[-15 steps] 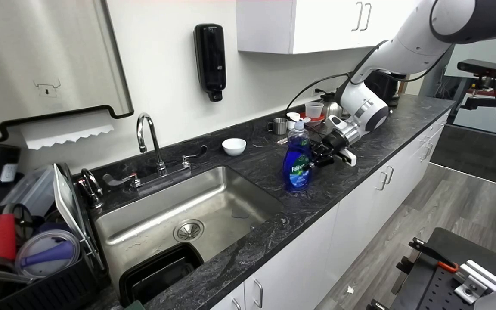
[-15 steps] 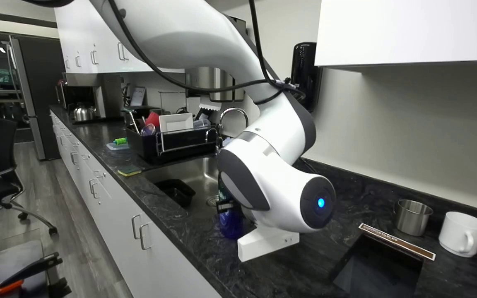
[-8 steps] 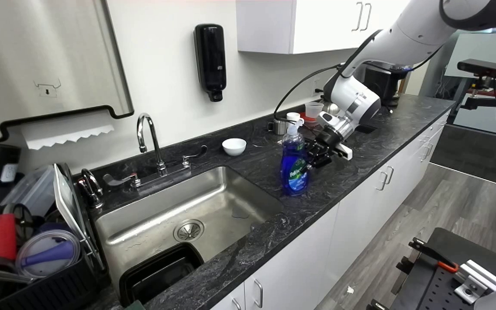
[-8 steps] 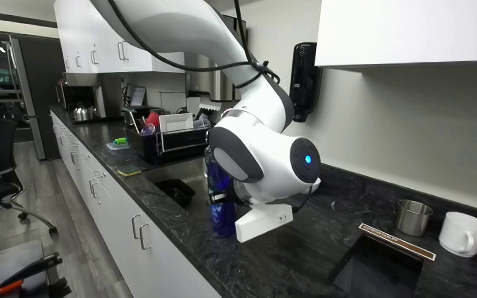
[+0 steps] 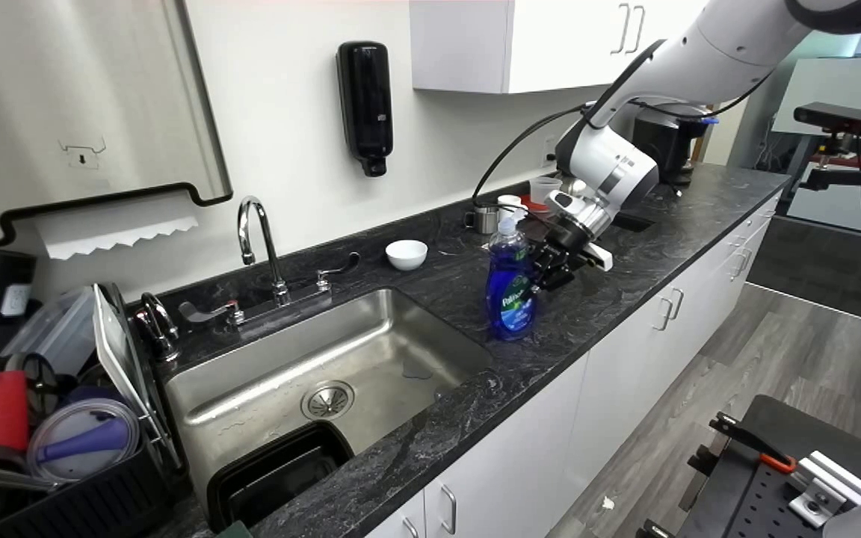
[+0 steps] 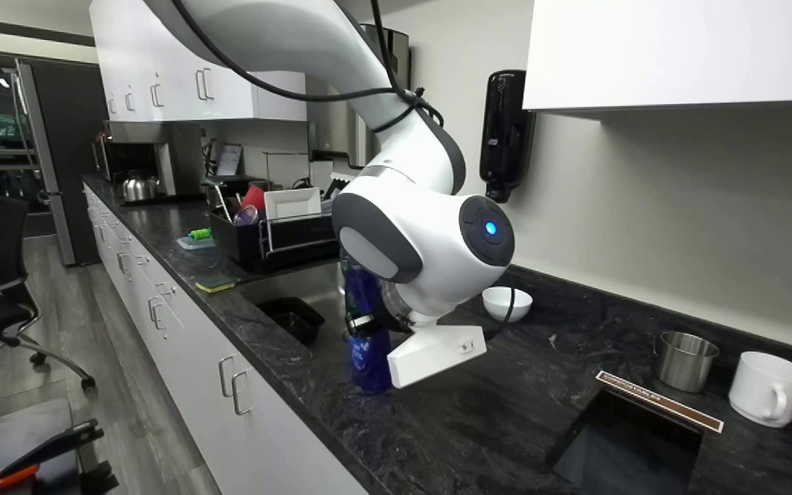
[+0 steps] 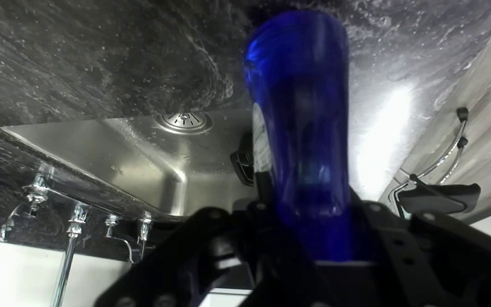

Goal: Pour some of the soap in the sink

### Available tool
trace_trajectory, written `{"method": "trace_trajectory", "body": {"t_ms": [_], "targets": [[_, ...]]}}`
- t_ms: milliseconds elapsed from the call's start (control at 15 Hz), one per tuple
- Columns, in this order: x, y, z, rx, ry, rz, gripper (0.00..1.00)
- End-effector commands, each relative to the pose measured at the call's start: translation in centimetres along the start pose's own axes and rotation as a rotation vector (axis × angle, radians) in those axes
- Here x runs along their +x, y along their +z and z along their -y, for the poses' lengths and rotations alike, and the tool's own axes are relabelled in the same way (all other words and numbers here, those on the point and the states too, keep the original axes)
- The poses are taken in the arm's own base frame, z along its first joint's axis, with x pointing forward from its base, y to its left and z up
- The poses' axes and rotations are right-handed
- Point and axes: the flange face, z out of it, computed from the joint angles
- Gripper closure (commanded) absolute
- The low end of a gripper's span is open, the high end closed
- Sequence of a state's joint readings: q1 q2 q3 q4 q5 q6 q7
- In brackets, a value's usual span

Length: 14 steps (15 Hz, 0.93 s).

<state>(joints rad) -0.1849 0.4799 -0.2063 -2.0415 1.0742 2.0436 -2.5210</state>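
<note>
Soap (image 5: 507, 288), gripped nearly upright in the hand (image 5: 533, 278), has just been shifted slightly toward the sink (image 5: 382, 360) ahead of it. Pouring, apparently, is being prepared

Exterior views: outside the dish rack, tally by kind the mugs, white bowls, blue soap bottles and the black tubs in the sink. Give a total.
Mugs: 2 (stainless steel mug, white mug)
White bowl: 1
Blue Palmolive dish soap bottle: 1
Black tub in the sink: 1
Total: 5

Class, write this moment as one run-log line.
hand: shut on soap bottle | pose: roughly upright, beside sink | counter contact: unclear | pouring: no
</note>
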Motion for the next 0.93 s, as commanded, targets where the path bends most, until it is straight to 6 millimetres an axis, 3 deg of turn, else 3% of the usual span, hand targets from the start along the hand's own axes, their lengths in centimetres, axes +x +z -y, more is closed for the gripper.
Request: {"method": "trace_trajectory", "body": {"t_ms": [0,867], "targets": [[-0.4,1.2,0.4,-0.007,0.039,0.139,0.89],[2.5,2.6,-0.4,0.024,0.074,0.242,0.89]]}}
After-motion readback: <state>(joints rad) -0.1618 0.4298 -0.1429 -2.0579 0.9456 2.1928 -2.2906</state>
